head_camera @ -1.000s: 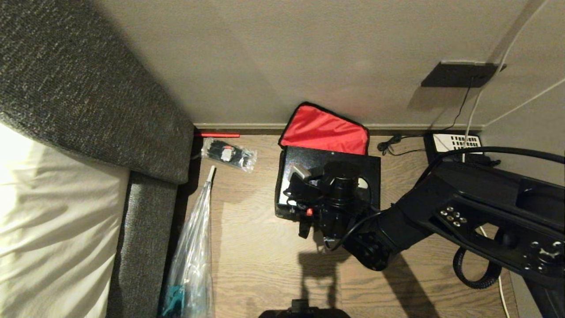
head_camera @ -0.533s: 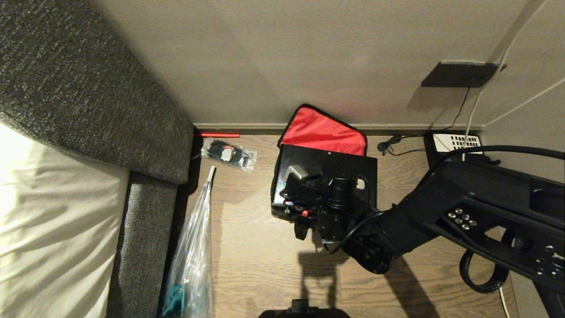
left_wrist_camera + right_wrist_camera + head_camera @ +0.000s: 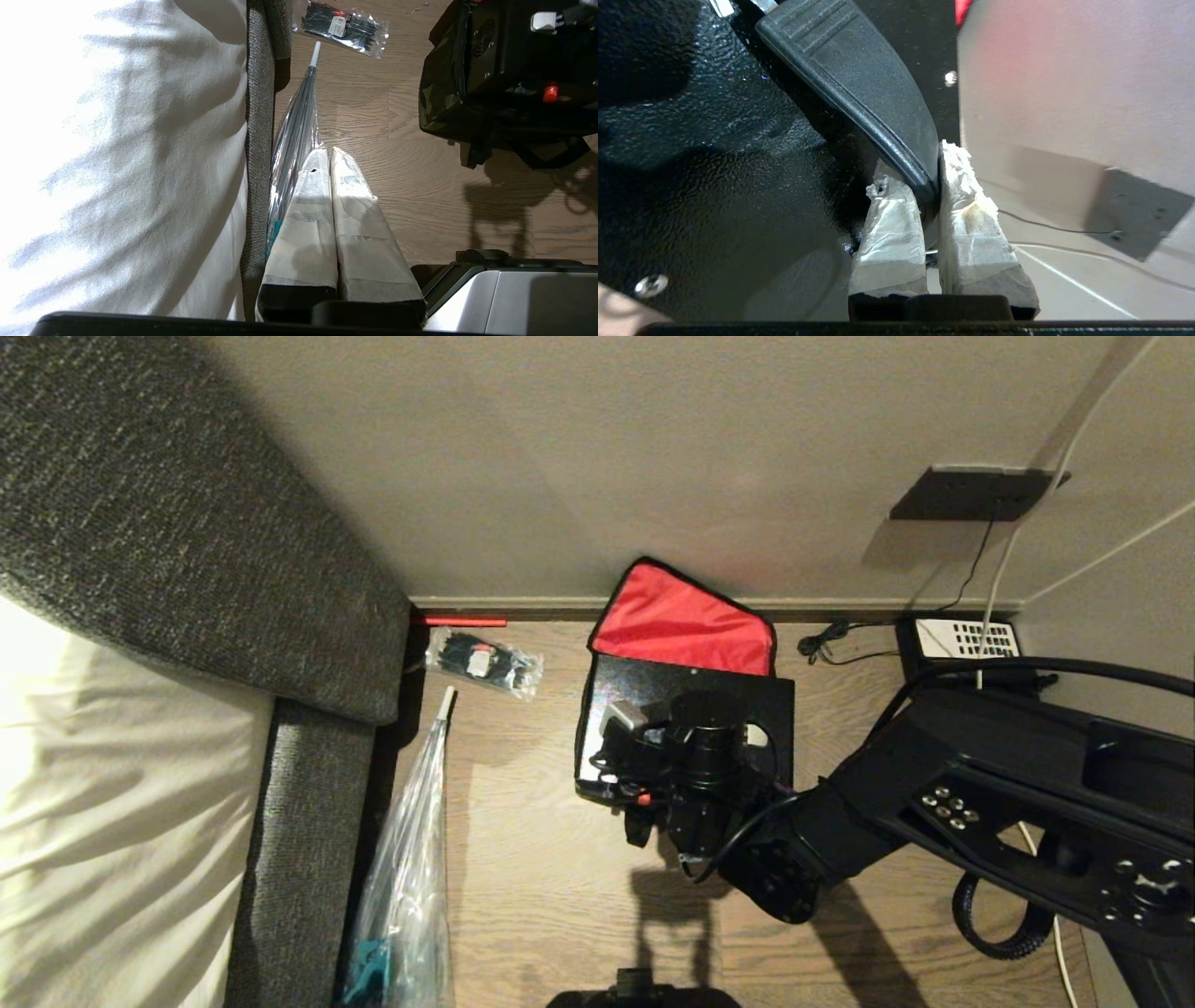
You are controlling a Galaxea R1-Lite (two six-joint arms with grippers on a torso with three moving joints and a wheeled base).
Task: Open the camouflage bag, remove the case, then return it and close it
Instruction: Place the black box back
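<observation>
The camouflage bag point(image 3: 686, 621) lies open on the wood floor by the wall, its red-lined lid leaning back. Its camouflage side point(image 3: 434, 102) shows in the left wrist view. The glossy black case point(image 3: 635, 695) sits over the bag's opening, with a red dot point(image 3: 550, 92) on its front edge. My right gripper point(image 3: 920, 168) is shut on the case's black handle point(image 3: 859, 79), its taped fingers pinching it beside the case's top point(image 3: 714, 163). In the head view the wrist point(image 3: 705, 756) covers those fingers. My left gripper point(image 3: 329, 156) is parked low, shut and empty, well left of the bag.
A grey upholstered bed side point(image 3: 308, 784) with a white sheet point(image 3: 112, 803) fills the left. A clear packet of black items point(image 3: 484, 663) and a plastic-wrapped umbrella point(image 3: 411, 859) lie between it and the bag. A telephone point(image 3: 966, 637) and cables sit at the right by the wall.
The case, held by my right gripper, has shifted slightly to the left over the bag. The red lid has shifted slightly too; the left arm has not moved.
</observation>
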